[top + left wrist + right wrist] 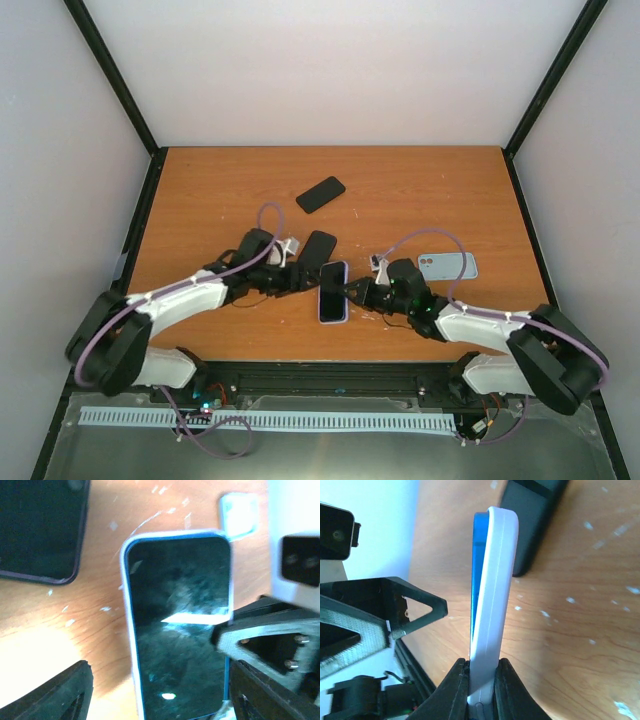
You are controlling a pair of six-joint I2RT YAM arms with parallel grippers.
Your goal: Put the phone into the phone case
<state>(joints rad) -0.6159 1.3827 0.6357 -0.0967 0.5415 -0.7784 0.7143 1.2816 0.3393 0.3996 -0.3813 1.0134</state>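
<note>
The phone (pixel 333 292) is held screen up above the table's middle front, its dark screen inside a white case with a blue edge showing. The left wrist view shows the phone (pixel 177 625) between my left gripper's (pixel 160 700) wide-open fingers (pixel 55 695), which do not touch it. My left gripper (pixel 305 277) sits at the phone's left side. My right gripper (pixel 352 293) is shut on the phone's right edge. In the right wrist view, my right gripper (pixel 482 680) clamps the white case (pixel 492 595) edge-on, with the blue phone rim (pixel 479 555) standing proud on the left.
A black slab (pixel 317 250) lies just behind the phone and shows in the left wrist view (pixel 40 530) and the right wrist view (pixel 532 525). Another black phone (pixel 320 194) lies further back. A light blue phone-shaped item (pixel 447 266) lies at the right.
</note>
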